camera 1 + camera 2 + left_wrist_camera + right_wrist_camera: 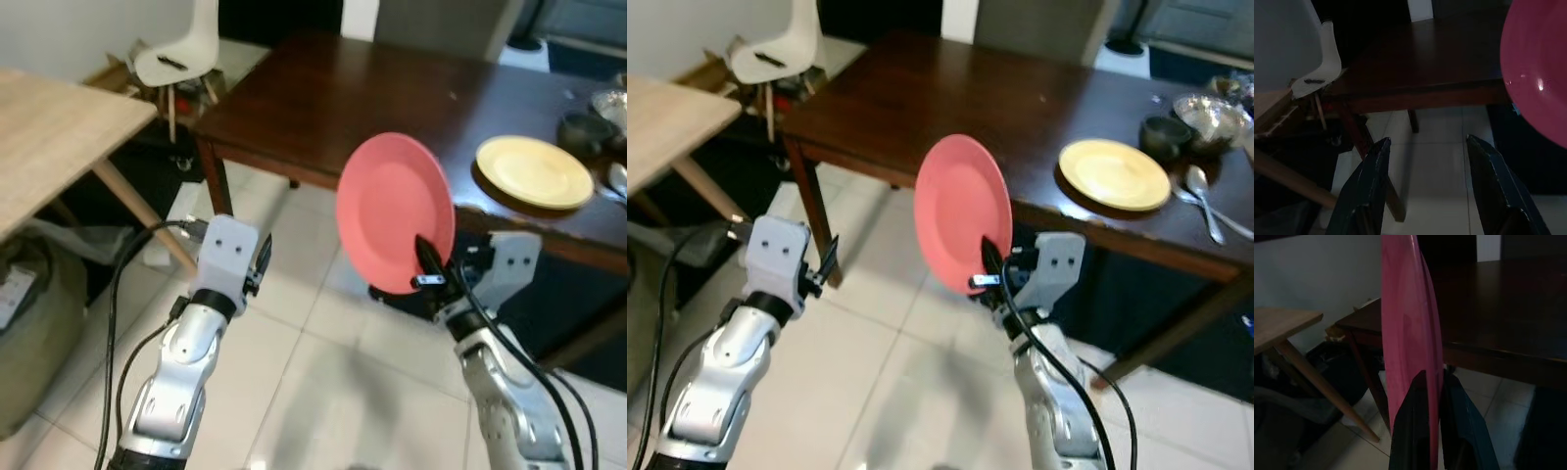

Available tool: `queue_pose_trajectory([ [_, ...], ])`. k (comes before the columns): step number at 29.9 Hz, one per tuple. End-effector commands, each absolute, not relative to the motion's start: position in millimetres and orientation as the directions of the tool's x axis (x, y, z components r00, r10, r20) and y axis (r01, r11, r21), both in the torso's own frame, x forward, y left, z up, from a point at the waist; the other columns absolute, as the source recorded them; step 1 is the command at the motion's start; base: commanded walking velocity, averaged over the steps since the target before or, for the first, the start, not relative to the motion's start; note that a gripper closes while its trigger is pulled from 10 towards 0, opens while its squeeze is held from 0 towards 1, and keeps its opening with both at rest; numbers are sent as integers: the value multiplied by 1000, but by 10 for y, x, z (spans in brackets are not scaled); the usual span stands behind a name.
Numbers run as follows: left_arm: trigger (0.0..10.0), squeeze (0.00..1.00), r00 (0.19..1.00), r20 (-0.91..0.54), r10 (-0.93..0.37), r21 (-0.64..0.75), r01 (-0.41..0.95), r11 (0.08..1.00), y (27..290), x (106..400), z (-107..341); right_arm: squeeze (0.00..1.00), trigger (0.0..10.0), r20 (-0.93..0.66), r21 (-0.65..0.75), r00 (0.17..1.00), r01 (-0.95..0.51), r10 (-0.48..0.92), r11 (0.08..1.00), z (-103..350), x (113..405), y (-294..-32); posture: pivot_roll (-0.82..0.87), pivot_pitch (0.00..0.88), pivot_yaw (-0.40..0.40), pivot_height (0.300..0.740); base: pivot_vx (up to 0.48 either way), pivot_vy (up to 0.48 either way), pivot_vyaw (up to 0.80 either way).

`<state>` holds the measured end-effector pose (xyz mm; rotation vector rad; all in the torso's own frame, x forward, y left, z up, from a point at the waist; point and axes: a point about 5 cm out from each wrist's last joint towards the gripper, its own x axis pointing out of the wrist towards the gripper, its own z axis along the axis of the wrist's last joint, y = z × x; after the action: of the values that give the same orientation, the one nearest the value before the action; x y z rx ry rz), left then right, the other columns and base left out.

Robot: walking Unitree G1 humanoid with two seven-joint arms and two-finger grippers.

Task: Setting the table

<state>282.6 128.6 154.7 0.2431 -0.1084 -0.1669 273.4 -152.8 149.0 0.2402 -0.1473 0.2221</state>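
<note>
My right gripper (428,266) is shut on the lower rim of a pink plate (394,211), which stands on edge in the air just in front of the dark wooden table (343,98). The plate's edge (1408,328) runs between the two black fingers (1413,431) in the right wrist view. A yellow plate (534,170) lies flat on the table at the right. My left gripper (1425,186) is open with nothing between its fingers, raised over the tiled floor left of the pink plate (1540,68).
A light wooden table (54,132) stands at the left with a white chair (186,49) behind it. On the dark table's right end are a dark bowl (1164,135), a metal bowl (1210,116) and spoons (1205,201). White floor tiles (323,392) lie below.
</note>
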Motion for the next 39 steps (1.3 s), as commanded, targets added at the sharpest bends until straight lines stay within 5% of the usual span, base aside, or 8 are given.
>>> queue_pose_trajectory([
  [1, 10000, 0, 980, 74, -183, 255, 159, 954, 1277, 2825, 1518, 0, 10000, 172, 212, 965, -233, 199, 949, 1492, 2729, -1535, -130, 22, 40, 740, 480, 0, 0],
  [10, 10000, 0, 980, 75, -185, 255, 160, 954, 1269, 2830, 1517, 0, 10000, 172, 211, 964, -236, 202, 949, 1492, 2734, -1533, -130, 23, 39, 740, 480, 0, 0],
  [39, 10000, 0, 978, 66, -200, 253, 177, 951, 1238, 2827, 1475, 0, 10000, 168, 209, 966, -230, 196, 951, 1491, 2736, -1542, -131, 25, 40, 740, 480, 0, -534],
])
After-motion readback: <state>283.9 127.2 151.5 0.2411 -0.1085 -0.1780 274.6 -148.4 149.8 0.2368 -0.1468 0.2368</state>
